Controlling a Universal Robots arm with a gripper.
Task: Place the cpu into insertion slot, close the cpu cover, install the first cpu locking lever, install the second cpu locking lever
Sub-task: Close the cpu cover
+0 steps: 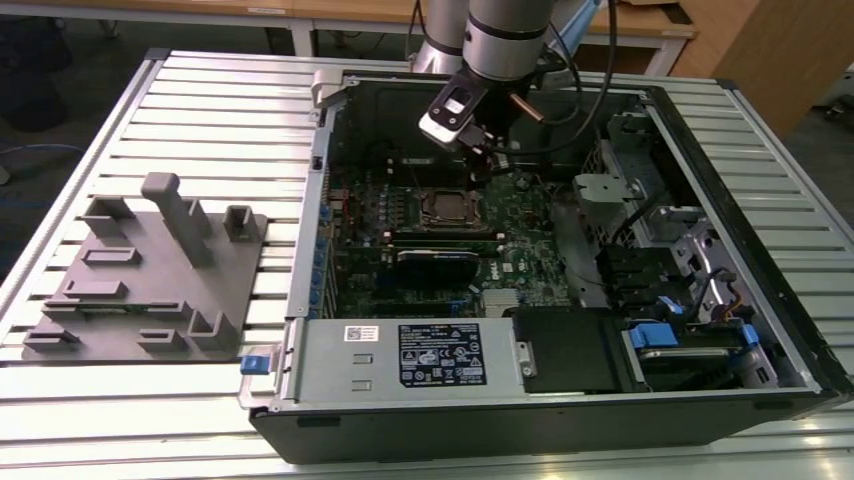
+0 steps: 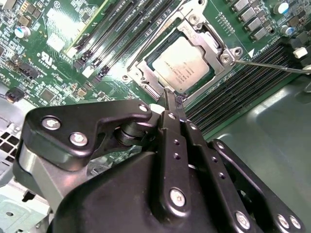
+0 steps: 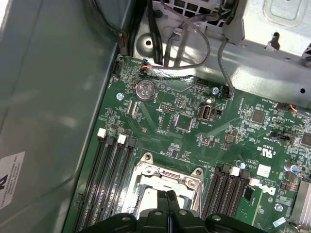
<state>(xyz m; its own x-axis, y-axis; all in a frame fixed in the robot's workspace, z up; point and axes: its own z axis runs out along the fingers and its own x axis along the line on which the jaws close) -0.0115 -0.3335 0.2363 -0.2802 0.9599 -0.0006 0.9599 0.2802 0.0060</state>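
Cpu chip [image 2: 181, 65], small, flat and square with a silvery-grey metal top, lies in the square insertion slot [image 1: 446, 208] on the green circuit board [image 1: 527, 250]. The thin dark-silver metal cpu cover [image 2: 200, 35], with its square window, lies down around it. I think the chip is light, stiff and smooth, so it could slip. Its under side is likely easy to hurt, so the safe place to hold it is by its edges. The cover looks thin, hard and a bit springy.

On the exterior view's left, a grey plastic block with pegs and pockets [image 1: 147, 270] sits on the ribbed metal desk [image 1: 200, 100]. Next comes the open black computer case [image 1: 534, 435] with the board inside.

The black metal end effector [image 2: 172, 99] is low over the board, its tips just beside the near edge of the cover. Its two fingers are pressed together and have hold of nothing. One thin shiny wire lever [image 2: 155, 39] runs along one side of the slot. Another wire lever [image 2: 272, 65] sticks out over the long black memory slots [image 2: 252, 85]. I think neither is locked yet.

On the exterior view's right sit blue plastic clips [image 1: 650, 335].
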